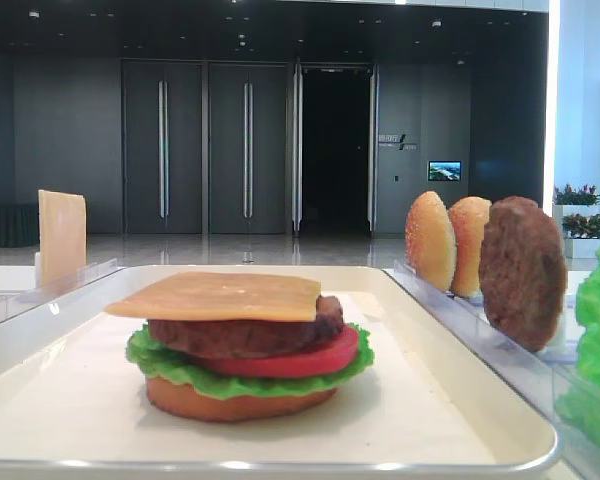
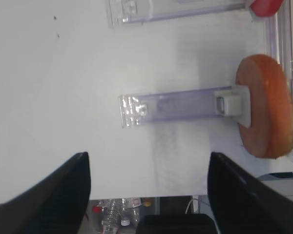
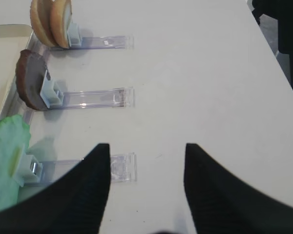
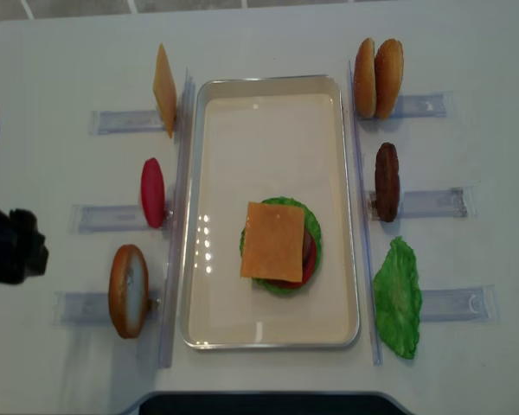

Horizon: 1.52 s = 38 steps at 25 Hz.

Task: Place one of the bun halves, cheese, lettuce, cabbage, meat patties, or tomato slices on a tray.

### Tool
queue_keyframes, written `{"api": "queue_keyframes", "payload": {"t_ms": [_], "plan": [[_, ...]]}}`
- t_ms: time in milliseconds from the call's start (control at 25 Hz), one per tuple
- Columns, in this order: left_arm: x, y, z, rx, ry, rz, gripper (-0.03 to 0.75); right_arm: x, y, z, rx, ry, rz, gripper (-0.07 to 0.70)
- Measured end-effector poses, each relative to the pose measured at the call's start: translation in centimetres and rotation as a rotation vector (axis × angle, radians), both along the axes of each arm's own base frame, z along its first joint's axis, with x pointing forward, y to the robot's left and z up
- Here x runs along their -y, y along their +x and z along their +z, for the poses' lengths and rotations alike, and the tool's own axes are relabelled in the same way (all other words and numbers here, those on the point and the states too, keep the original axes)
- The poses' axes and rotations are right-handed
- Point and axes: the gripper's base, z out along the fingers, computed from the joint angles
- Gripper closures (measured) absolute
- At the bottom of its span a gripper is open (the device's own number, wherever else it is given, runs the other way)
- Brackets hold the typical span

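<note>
Cheese slice (image 4: 273,241) tops our stack on the tray (image 4: 268,85).
Only wrist views show both grippers, left gripper (image 2: 149,183) and right gripper (image 3: 147,165), spread, holding nothing.

On the cream tray (image 4: 268,95), a stack lies flat: an orange-tan bun base (image 1: 235,403), ruffled green lettuce (image 1: 160,360), a red tomato slice (image 1: 310,360), a dark patty (image 1: 240,335), and a square cheese slice (image 4: 272,240) on top. Standing on edge ahead of the right gripper (image 3: 146,161) are two bun halves (image 3: 51,19), a patty (image 3: 29,80) and a lettuce leaf (image 3: 7,161).
</note>
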Motion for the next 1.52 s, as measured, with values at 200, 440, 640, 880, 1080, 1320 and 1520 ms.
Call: {"api": "queue_keyframes", "payload": {"t_ms": [200,440,640,880,1080,1320,1520], "plan": [[0.1,-4.2,-1.9,0.023,-0.050,0.015,0.149,0.0,0.0,0.0,0.000,0.000,0.000,0.275],[0.0,-8.4,-3.3,0.171,-0.101,0.038,0.149,0.0,0.0,0.0,0.000,0.000,0.000,0.276],[-0.1,-10.6,-2.9,0.372,-0.144,0.062,0.149,0.0,0.0,0.0,0.000,0.000,0.000,0.276],[-0.3,-13.4,-2.2,0.568,-0.168,0.050,0.149,0.0,0.0,0.0,0.000,0.000,0.000,0.276],[-0.4,-15.6,-2.1,0.716,-0.184,0.041,0.149,0.0,0.0,0.0,0.000,0.000,0.000,0.276],[-0.5,-16.1,-2.1,0.749,-0.188,0.039,0.149,0.0,0.0,0.0,0.000,0.000,0.000,0.276],[-0.5,-16.1,-2.1,0.749,-0.188,0.039,0.149,0.0,0.0,0.0,0.000,0.000,0.000,0.276]]}}
